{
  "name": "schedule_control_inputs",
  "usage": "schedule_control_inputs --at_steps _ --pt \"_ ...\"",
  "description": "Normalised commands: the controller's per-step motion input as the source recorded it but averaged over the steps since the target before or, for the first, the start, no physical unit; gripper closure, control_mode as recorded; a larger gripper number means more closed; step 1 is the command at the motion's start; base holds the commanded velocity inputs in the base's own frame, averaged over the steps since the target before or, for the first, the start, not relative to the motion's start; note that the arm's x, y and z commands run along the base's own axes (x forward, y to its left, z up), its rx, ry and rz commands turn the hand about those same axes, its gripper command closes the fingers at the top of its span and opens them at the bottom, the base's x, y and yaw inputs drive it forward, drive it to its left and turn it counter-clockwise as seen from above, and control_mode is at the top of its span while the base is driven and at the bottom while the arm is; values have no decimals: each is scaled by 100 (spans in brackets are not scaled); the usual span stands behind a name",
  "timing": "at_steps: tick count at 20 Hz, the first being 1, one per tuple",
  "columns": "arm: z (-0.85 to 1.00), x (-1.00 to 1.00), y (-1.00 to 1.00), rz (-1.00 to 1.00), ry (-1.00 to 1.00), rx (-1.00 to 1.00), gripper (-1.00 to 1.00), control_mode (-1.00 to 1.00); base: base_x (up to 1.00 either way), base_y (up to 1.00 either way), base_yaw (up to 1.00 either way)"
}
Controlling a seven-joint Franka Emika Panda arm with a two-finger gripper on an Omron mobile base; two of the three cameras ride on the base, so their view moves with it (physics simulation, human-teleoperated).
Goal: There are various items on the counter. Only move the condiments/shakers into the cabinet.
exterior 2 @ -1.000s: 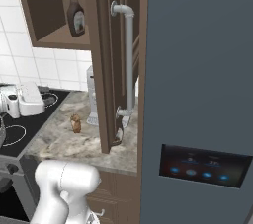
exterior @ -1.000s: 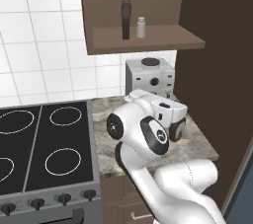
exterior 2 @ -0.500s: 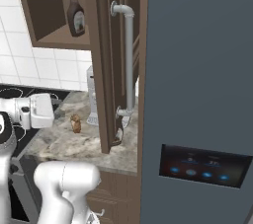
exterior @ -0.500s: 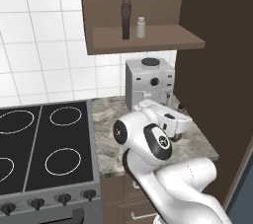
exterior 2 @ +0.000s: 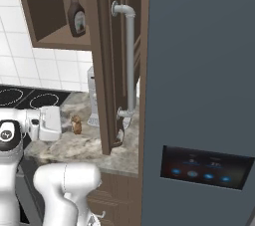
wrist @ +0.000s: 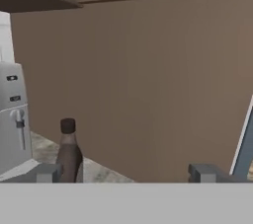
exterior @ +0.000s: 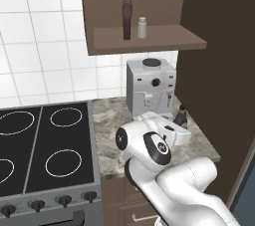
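Note:
In the cabinet (exterior: pixel 149 41), one dark brown bottle (exterior: pixel 127 15) and the small pale shaker (exterior: pixel 142 27) stand on the shelf. That bottle (exterior 2: pixel 75 16) also appears in the right base view. A second dark brown bottle (exterior: pixel 180 116) with a black cap stands upright on the counter (exterior: pixel 109 120), between the coffee machine and the tall brown panel. My gripper (wrist: pixel 126 173) is open and empty, low over the counter; in the hand view the bottle (wrist: pixel 68 156) stands ahead, just inside the left fingertip (wrist: pixel 48 172). The brown food lump (exterior 2: pixel 76 124) lies on the counter.
The silver coffee machine (exterior: pixel 149 88) stands at the back of the counter, close to the left of the bottle. A tall brown side panel (wrist: pixel 148 85) rises right behind it. The black stovetop (exterior: pixel 45 145) lies left of the counter, and a grey fridge (exterior 2: pixel 199 95) stands to the right.
The arm has shifted only slightly over the counter, uncovering more of the bottle by the panel in the left base view. The gripper has stayed open and empty.

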Motion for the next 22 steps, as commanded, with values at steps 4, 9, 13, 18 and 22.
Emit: schedule_control_inputs --at_steps 4,9,13,18,22 --pt "-61 0 -29 0 0 9 -100 -100 0 0 0" --pt "-16 4 -18 0 0 3 -100 -100 0 0 0" --pt "0 6 0 0 -1 0 -100 -100 0 0 0" --pt "-8 7 -5 0 0 0 -100 -100 0 0 0" --pt "-6 21 -21 1 8 0 -100 -100 0 0 0"
